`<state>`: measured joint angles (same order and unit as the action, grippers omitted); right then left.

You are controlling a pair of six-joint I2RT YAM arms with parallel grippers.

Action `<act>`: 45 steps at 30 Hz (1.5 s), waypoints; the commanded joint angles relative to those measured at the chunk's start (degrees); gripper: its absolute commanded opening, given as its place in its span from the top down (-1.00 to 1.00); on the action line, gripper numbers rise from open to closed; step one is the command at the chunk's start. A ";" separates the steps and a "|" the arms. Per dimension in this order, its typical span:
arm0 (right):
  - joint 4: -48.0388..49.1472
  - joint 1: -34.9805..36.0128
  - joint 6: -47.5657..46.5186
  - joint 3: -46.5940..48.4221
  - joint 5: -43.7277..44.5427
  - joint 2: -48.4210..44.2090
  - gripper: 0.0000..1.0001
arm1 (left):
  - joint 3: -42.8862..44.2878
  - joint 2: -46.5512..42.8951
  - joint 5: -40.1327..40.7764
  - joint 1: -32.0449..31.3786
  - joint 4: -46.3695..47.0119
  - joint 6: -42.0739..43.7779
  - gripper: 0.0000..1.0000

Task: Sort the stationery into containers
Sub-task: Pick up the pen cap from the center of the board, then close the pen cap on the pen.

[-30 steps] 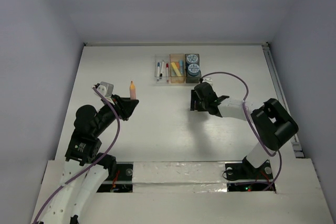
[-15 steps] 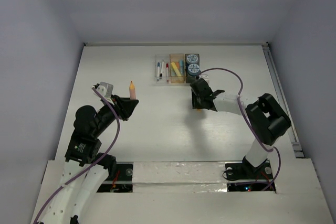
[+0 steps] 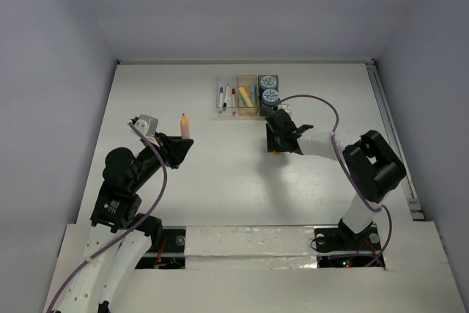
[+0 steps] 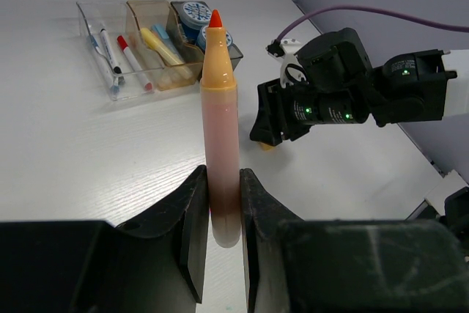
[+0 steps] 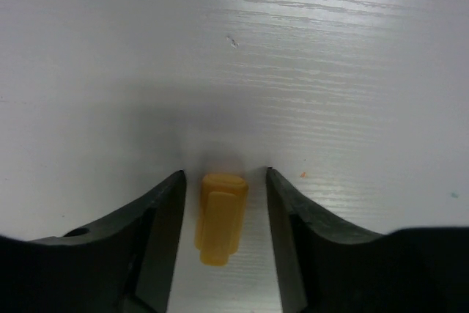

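Observation:
My left gripper (image 3: 182,142) (image 4: 223,185) is shut on an orange marker (image 3: 185,125) (image 4: 220,115), which stands upright above the table with its bare red-orange tip up. My right gripper (image 3: 276,149) (image 5: 224,173) is open and low over the table. Its jaws stand on either side of a small orange cap (image 5: 219,216) (image 3: 277,154) that lies flat, with a gap on each side. The containers sit in a row at the back: a clear bin (image 3: 227,100) (image 4: 94,34) with thin pens, an orange-tinted bin (image 3: 248,95) (image 4: 146,16) with pastel markers, and a dark bin (image 3: 269,91) with round blue-white rolls.
A purple cable (image 3: 308,103) loops over the right arm near the bins. White walls close in the table on the left, back and right, and a rail (image 3: 387,119) runs along the right edge.
The right gripper has shifted a little left and toward the bins and now straddles the orange cap. The left gripper and its marker have not moved.

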<state>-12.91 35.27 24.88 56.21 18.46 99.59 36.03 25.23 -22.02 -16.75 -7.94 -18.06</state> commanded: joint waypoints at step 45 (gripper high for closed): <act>40.68 18.60 6.32 21.31 -10.47 -9.77 1.00 | -0.70 5.97 -8.48 0.14 5.13 0.05 1.00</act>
<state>22.74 52.25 32.77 73.93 5.06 89.67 36.01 31.11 -28.93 -16.75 -6.20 -18.11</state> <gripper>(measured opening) 0.318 0.153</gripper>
